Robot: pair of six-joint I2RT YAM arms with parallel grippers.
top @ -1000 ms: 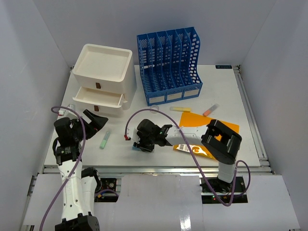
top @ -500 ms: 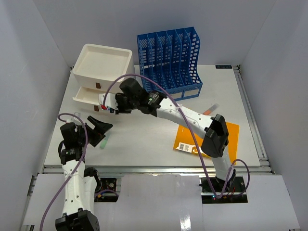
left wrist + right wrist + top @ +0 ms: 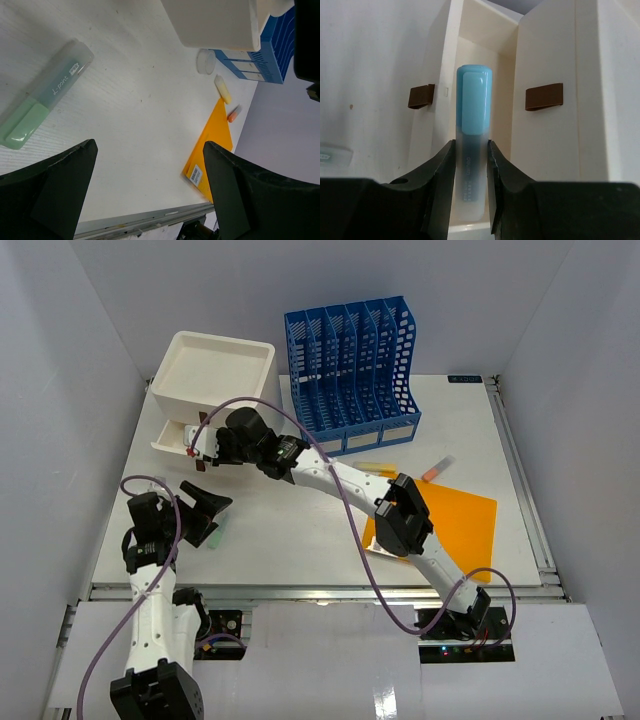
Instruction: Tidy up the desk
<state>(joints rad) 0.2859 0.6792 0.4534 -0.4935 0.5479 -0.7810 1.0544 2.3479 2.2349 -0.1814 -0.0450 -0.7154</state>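
Observation:
My right gripper (image 3: 470, 146) is shut on a blue highlighter (image 3: 472, 110), which stands out past the fingertips. It points at the pulled-out drawer (image 3: 172, 436) of the cream drawer unit (image 3: 218, 370), between two brown handles (image 3: 544, 96). In the top view the right arm reaches across the white desk (image 3: 300, 530) to that unit, with the right gripper (image 3: 203, 447) at the drawer front. My left gripper (image 3: 150, 165) hangs open low over the desk (image 3: 140, 100), nothing between its fingers. A green highlighter (image 3: 45, 95) lies on the desk near its fingertips, to the right.
A blue file rack (image 3: 350, 365) stands behind, right of the drawer unit. An orange folder (image 3: 455, 515) lies at the front right, with a yellow highlighter (image 3: 375, 468) and an orange highlighter (image 3: 437, 469) beyond it. A small clear round item (image 3: 205, 61) sits by the drawer unit.
The right arm has swung from the front middle of the desk out to the drawer unit, carrying the blue highlighter. The left gripper has drawn back slightly toward the near edge.

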